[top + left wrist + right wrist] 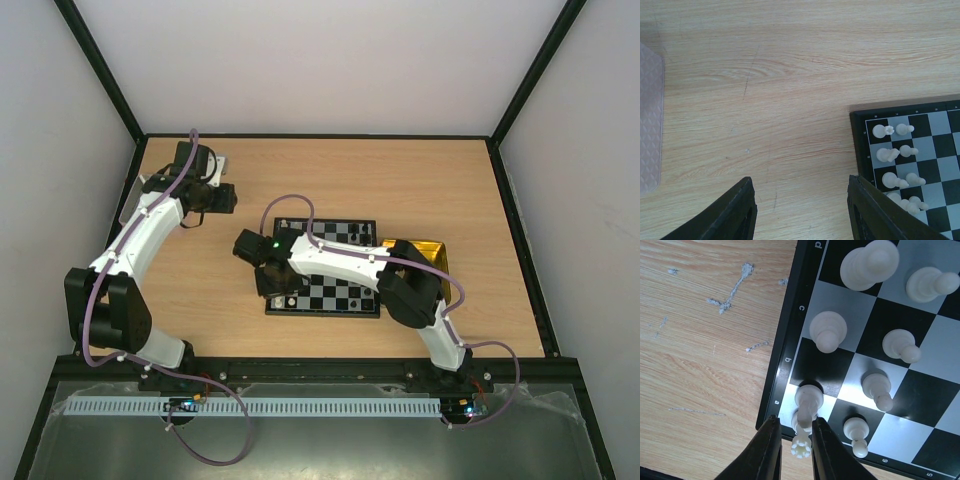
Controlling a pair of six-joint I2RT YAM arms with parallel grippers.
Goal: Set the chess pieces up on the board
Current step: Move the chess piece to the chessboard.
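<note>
The board (340, 295) lies mid-table, and black pieces (357, 236) stand along its right edge. My right gripper (281, 296) hangs over its near left corner. In the right wrist view the right gripper (795, 418) is open only narrowly. Its fingers flank a white rook (800, 446) on the corner square; the right finger is close against it and a sliver of gap shows on the left. A white pawn (807, 399) stands just beyond, with several more white pieces (828, 330) in rows. My left gripper (800, 179) is open and empty over bare wood, left of the board (860, 145).
A shiny yellow tray (425, 250) sits against the board's right side, partly under the right arm. A grey tray (647, 125) lies at the far left, under the left arm's wrist (190, 160). White pieces (890, 131) line the board edge nearest the left gripper.
</note>
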